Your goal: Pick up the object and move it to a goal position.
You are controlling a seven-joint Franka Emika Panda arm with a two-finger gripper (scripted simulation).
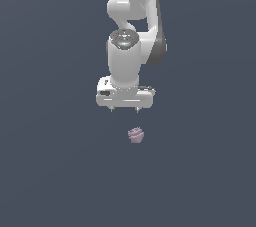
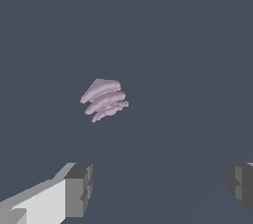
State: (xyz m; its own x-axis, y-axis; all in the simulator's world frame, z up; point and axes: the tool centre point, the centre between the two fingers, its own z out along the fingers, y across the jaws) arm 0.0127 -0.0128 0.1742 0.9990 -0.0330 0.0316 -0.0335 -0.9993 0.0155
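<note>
The object (image 1: 135, 135) is a small pale purple-pink lump with a ridged, swirled top, resting on the dark grey floor. In the wrist view the object (image 2: 104, 99) lies ahead of the fingers, apart from them. My white gripper (image 1: 124, 110) hangs above and slightly to the exterior view's left of it, pointing down. Its two short fingertips stand wide apart with nothing between them. In the wrist view the gripper (image 2: 160, 188) shows two grey pads (image 2: 79, 188) far apart, with only floor between them.
A plain dark grey floor (image 1: 50, 171) fills both views. The white arm (image 1: 132, 21) rises behind the gripper toward the top of the exterior view.
</note>
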